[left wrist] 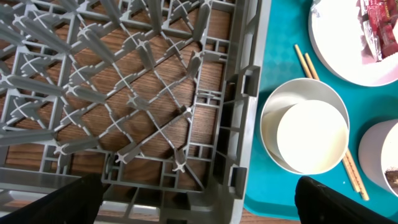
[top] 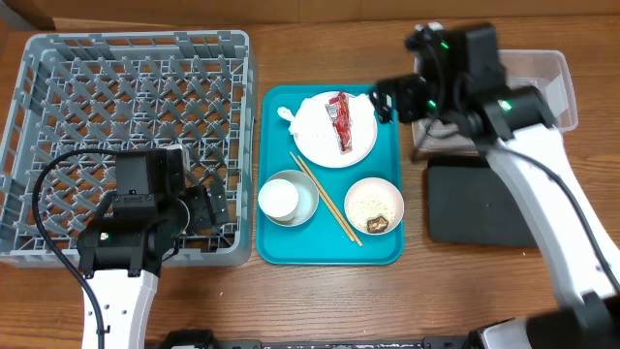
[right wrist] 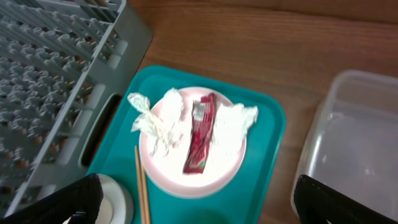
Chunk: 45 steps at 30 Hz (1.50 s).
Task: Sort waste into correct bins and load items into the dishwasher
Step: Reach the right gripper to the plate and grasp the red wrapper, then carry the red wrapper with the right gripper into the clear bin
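On the white plate lie the red sauce packet and the crumpled napkin. The small white cup sits in the grey bowl. The pink bowl holds rice and a brown scrap. The chopsticks lie between the bowls. My right gripper is open and empty above the plate and packet. My left gripper is open and empty over the near right corner of the dish rack, beside the cup.
All the dishes sit on a teal serving tray between the rack and the bins. The clear tub stands at the far right, the black tray in front of it. The right arm reaches over both bins.
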Motion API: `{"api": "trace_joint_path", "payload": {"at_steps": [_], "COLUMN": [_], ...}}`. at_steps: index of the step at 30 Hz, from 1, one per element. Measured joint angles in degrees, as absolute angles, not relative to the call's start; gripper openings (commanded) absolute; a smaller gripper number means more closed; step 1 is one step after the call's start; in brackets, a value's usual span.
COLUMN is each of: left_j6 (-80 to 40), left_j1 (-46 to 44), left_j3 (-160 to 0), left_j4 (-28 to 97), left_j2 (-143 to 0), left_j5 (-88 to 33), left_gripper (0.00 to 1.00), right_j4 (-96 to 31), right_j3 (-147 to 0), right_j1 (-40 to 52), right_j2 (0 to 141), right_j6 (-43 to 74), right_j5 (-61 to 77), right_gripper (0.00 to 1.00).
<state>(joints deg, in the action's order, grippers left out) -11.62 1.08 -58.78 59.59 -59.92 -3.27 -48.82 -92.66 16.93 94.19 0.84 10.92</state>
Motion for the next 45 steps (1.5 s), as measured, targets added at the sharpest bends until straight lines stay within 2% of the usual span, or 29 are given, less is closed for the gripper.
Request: {"api": "trace_joint_path", "payload": {"at_steps": [16, 22, 30, 35, 40, 45], "left_j6": [-11.62, -11.62, -11.62, -11.62, -11.62, -11.62], "left_j1": [1.08, 1.08, 1.08, 1.08, 1.10, 1.08], "left_j3": [-59.31, -59.31, -59.31, -59.31, -59.31, -59.33], "left_j4": [59.59, 59.59, 59.57, 59.59, 59.57, 59.55], "left_j2": [-59.92, -59.92, -59.92, -59.92, -59.92, -59.92], "left_j5": [-3.90, -3.92, -3.92, -3.92, -3.92, -3.92], "left_gripper": [1.00, 1.00, 1.00, 1.00, 1.00, 1.00], "right_j4": [-38.15, -37.54, -35.94, -35.92, -36.25, -40.82], "right_j3": [-95.70, -95.70, -95.70, -95.70, -95.92, -97.03], "right_j1": [19.22, 19.40, 21.82, 23.44, 23.27, 23.22], "right_j2": [118.15, 123.31, 125.99, 128.18, 128.33, 128.33], "right_j6": [0.34, 2.20, 3.05, 4.69, 6.44, 7.46], "right_j5": [8.05, 8.56, 8.71, 8.10, 7.42, 7.29], "right_gripper": [0.94, 0.89, 0.88, 0.68, 0.26, 0.07]}}
